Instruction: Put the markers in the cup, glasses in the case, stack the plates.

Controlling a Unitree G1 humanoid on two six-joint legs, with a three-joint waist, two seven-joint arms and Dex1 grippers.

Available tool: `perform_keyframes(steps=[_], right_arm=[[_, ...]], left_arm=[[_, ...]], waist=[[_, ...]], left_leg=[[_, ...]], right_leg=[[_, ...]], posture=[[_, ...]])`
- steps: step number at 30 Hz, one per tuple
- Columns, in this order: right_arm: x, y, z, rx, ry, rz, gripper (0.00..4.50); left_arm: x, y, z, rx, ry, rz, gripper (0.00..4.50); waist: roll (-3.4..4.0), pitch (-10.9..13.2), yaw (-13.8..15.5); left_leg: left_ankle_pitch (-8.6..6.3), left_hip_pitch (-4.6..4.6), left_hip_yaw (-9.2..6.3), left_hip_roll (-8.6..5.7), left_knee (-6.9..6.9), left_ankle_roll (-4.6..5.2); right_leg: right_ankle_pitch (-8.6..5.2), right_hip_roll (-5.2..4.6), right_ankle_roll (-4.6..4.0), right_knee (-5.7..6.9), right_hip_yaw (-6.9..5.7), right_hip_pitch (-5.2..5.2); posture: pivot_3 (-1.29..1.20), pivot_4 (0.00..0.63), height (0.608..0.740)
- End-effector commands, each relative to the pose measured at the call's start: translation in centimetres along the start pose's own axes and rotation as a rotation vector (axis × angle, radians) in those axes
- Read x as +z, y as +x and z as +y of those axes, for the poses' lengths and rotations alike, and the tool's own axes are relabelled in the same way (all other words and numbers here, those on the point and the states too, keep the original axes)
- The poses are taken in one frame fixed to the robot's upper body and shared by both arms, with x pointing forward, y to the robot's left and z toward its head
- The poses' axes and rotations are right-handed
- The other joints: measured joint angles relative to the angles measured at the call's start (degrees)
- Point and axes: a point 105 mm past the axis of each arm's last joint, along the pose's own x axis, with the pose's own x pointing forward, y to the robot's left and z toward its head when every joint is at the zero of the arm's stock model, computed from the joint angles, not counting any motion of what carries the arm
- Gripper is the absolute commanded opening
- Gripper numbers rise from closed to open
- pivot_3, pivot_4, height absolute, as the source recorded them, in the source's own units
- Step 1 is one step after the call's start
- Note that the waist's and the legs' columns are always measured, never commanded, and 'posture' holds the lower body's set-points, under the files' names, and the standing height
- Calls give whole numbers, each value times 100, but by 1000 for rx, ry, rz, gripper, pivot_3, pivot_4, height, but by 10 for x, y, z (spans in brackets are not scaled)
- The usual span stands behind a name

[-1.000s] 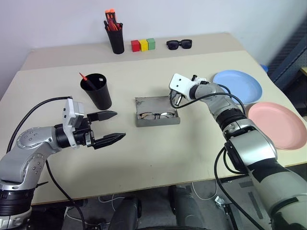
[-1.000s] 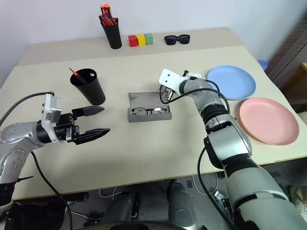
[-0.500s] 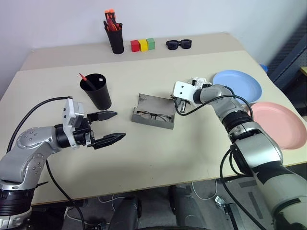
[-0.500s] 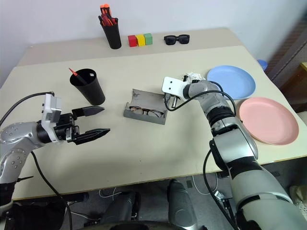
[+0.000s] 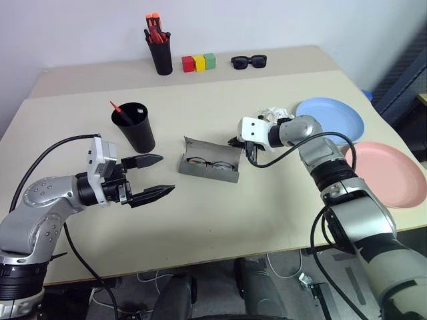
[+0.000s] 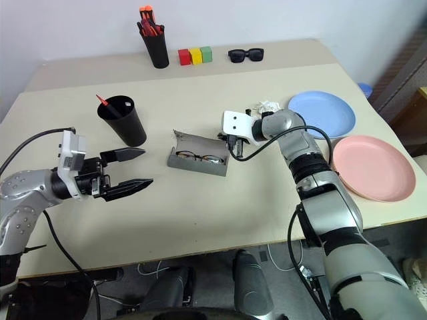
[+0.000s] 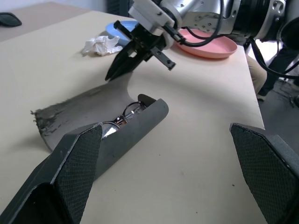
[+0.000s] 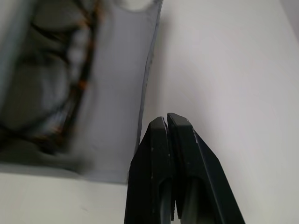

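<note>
- Nearest us, left gripper [image 5: 155, 176] hovers with fingers spread, grasping nothing.
- Grey case [image 5: 209, 161] lies mid-table, lid half-raised, wire glasses [image 5: 207, 162] inside; long axis runs left-right.
- Right gripper [image 6: 227, 143], clenched and empty, sits at its lid edge.
- Crumpled tissue [image 5: 271, 113] beyond it; beige table [image 5: 220, 213].

1. Left hand [image 5: 152, 177]: hovering above the desk [image 5: 220, 213], pointing level toward the right, its two black fingers [image 5: 143, 161] standing wide apart and gripping nothing.
2. Right hand [image 7: 112, 74]: reaching in from the right with the forearm bending leftward, pointing down at a slant, fingers pressing together, holding nothing.
</note>
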Motion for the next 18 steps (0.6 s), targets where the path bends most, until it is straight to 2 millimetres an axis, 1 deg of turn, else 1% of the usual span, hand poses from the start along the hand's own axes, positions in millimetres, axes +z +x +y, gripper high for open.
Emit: perform_keyframes(steps=[1,6,9,12,15,18], right_arm=[[20,-6,-4,-12,-18,-74,41],[27,-7,7,10,-22,-98,41],[33,-9,9,-4,-42,-120,41],[38,-9,16,12,-2,-141,41],[28,-5,30,37,-7,-95,41],[20,-1,34,28,6,-63,41]], left_arm=[[10,-1,-1,-5,38,-25,4500],[11,-1,0,-3,43,-24,4500],[11,-1,1,2,49,-21,4500],[11,-1,1,4,51,-20,4500],[11,-1,2,6,54,-21,4500],[11,-1,3,6,59,-19,4500]], waist=[[0,0,3],[0,0,7],[0,0,12],[0,0,14],[-1,0,19],[-1,-1,33]], left_leg=[[0,-1,0,0,0,0],[0,-1,0,0,1,0],[0,-1,0,0,1,0],[0,-1,0,0,2,0],[0,-1,0,0,2,0],[0,-1,0,-1,4,0]], right_leg=[[0,0,0,0,0,0],[0,-1,0,0,0,0],[0,-1,0,0,0,0],[0,-1,0,1,0,0],[0,-1,0,0,0,0],[0,-1,0,1,0,1]], posture=[[0,150,740],[0,150,740],[0,150,740],[0,150,740],[0,150,740],[0,150,740]])
